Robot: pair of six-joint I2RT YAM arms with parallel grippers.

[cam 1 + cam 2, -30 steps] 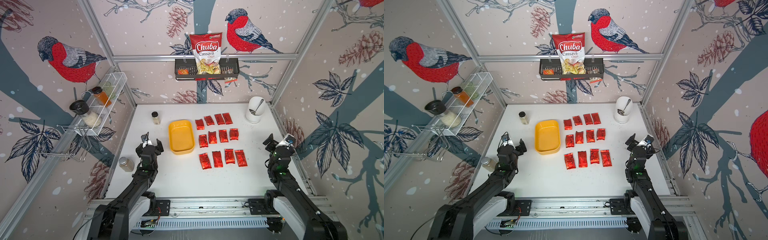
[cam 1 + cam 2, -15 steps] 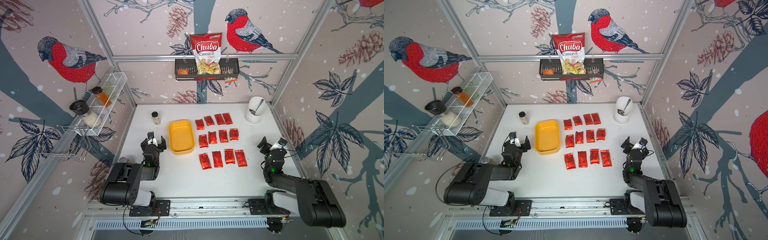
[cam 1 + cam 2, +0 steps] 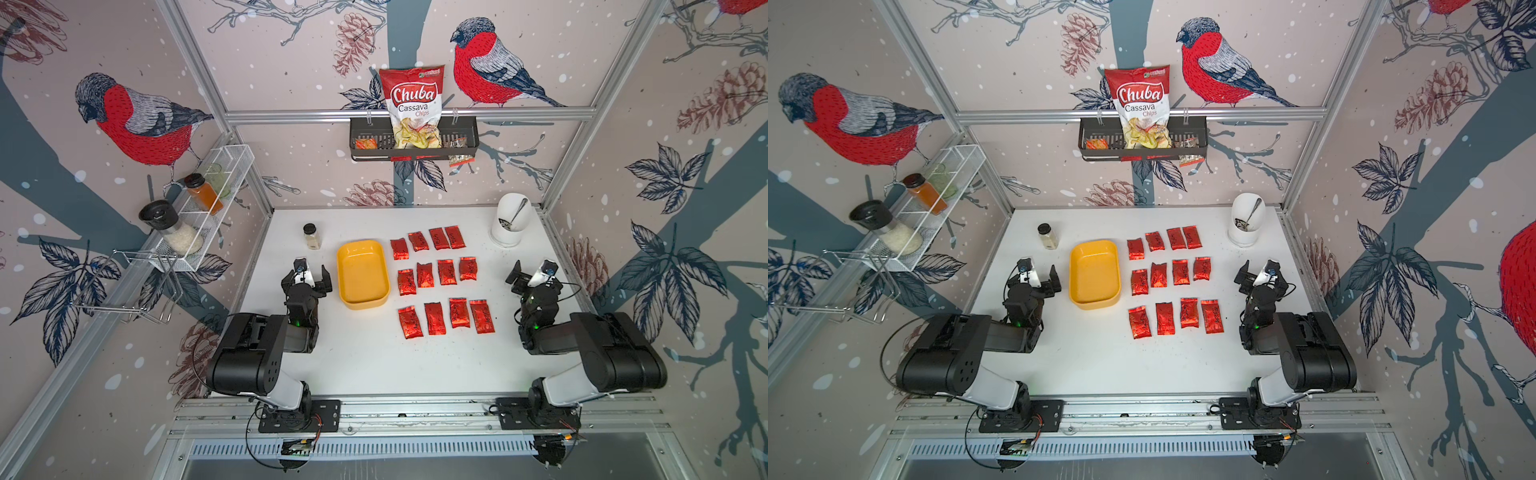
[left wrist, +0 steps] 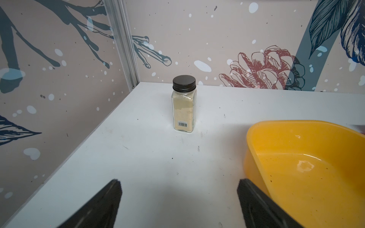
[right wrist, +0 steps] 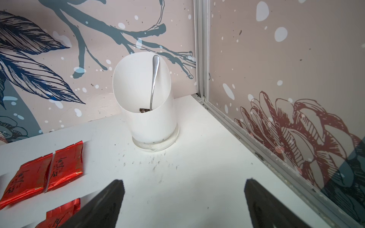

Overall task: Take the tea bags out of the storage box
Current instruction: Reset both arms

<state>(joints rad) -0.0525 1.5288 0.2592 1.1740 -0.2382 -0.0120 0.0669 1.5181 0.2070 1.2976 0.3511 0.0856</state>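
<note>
A black basket (image 3: 374, 129) is hanging off the back wall rail, with a big Chuba chips bag (image 3: 413, 104) standing in it and a small orange packet (image 3: 365, 144) lying beside that. A white wire rack (image 3: 240, 152) is holding an orange-filled bottle (image 3: 203, 193) and a black-capped grinder (image 3: 170, 226). On the white table (image 3: 374, 365) a pale spice jar (image 4: 184, 107) is standing upright, and a spoon (image 5: 154, 83) is leaning inside a white holder (image 5: 150, 124) in the far corner.

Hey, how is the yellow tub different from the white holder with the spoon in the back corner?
The storage box is yellow, shallow and rectangular; the white holder is tall and round with a slanted rim. The storage box is empty, while the white holder has a spoon in it. Both are open-topped and stand on the white table.
</note>
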